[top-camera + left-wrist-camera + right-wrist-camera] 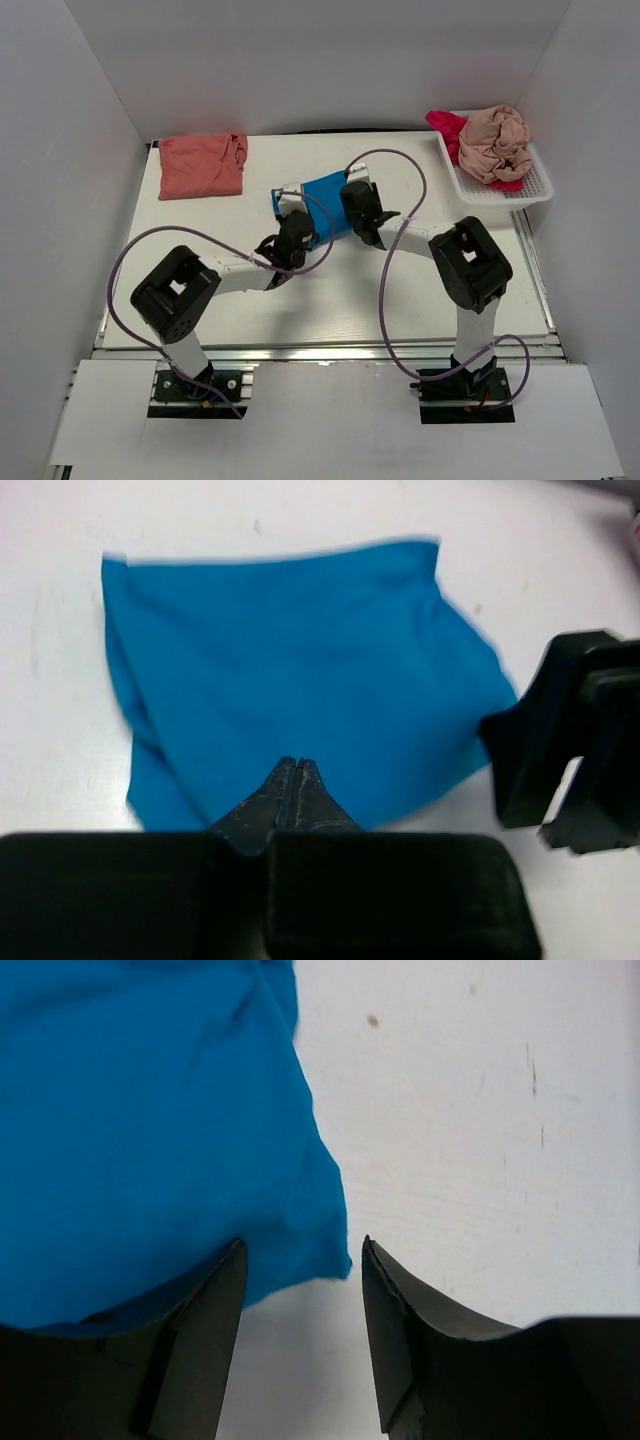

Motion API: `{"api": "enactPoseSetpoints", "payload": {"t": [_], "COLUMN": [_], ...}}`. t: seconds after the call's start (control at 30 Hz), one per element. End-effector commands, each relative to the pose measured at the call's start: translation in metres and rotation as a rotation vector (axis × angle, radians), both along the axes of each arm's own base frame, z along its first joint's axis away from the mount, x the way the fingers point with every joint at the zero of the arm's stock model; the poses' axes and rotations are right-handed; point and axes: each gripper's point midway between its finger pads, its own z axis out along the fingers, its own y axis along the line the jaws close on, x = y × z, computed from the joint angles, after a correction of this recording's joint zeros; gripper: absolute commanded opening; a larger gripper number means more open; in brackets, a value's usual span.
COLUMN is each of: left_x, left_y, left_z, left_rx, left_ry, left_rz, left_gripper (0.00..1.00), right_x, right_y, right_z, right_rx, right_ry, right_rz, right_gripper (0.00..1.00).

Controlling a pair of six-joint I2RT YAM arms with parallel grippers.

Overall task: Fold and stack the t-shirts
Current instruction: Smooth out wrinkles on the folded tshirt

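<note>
The bright blue t-shirt [326, 204] lies folded flat at the table's middle; it also shows in the left wrist view [290, 670] and the right wrist view [140, 1120]. My left gripper [296, 226] is shut, its tips [290, 764] over the shirt's near edge, with no cloth seen between them. My right gripper [354, 196] is open [303, 1246] at the shirt's right corner, which lies between the fingers. The salmon-coral t-shirt [201, 165] lies folded at the back left. The beige-pink t-shirt [495, 142] sits crumpled on the magenta-red t-shirt [446, 127].
The white slotted basket [535, 187] holding the two crumpled shirts stands at the back right corner. White walls close the table on three sides. Purple cables loop over both arms. The right gripper's body [575, 745] shows at the right of the left wrist view.
</note>
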Motion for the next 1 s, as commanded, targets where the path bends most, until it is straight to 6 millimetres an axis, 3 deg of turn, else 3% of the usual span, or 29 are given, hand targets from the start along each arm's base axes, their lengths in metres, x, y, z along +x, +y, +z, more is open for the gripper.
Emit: {"api": "enactPoseSetpoints", "payload": {"t": [0.0,0.1,0.13,0.2,0.23,0.3,0.4,0.57,0.67,0.97], "left_x": [0.024,0.041,0.043,0.05,0.052,0.059,0.066,0.072,0.069,0.066], "left_y": [-0.001,-0.011,-0.017,-0.024,-0.028,-0.033,-0.024,0.018,0.039,0.054], "left_z": [0.012,0.007,-0.005,-0.007,-0.02,-0.026,-0.052,-0.073,-0.076,-0.055], "left_rx": [0.065,0.075,0.077,0.033,0.037,0.018,0.029,-0.042,-0.017,0.032], "left_ry": [-0.061,-0.054,-0.04,-0.052,-0.034,-0.032,0.01,0.061,0.079,0.06], "left_rz": [0.059,0.066,0.051,0.049,0.04,0.05,0.084,0.162,0.194,0.206], "left_gripper": [0.0,0.0,0.0,0.0,0.0,0.0,0.0,0.0,0.0,0.0], "right_x": [0.028,0.035,0.037,0.04,0.043,0.046,0.05,0.046,0.029,0.002], "right_y": [0.028,0.04,0.045,0.054,0.059,0.07,0.078,0.066,0.049,0.019], "right_z": [0.077,0.079,0.072,0.072,0.066,0.059,0.038,-0.009,-0.038,-0.041], "right_rx": [0.127,0.143,0.146,0.163,0.169,0.18,0.164,0.182,0.234,0.215], "right_ry": [-0.167,-0.165,-0.153,-0.153,-0.148,-0.122,-0.065,0.085,0.18,0.179], "right_rz": [0.065,0.103,0.115,0.141,0.154,0.202,0.212,0.184,0.134,0.024], "right_gripper": [0.55,0.55,0.56,0.55,0.56,0.56,0.56,0.57,0.57,0.58]}}
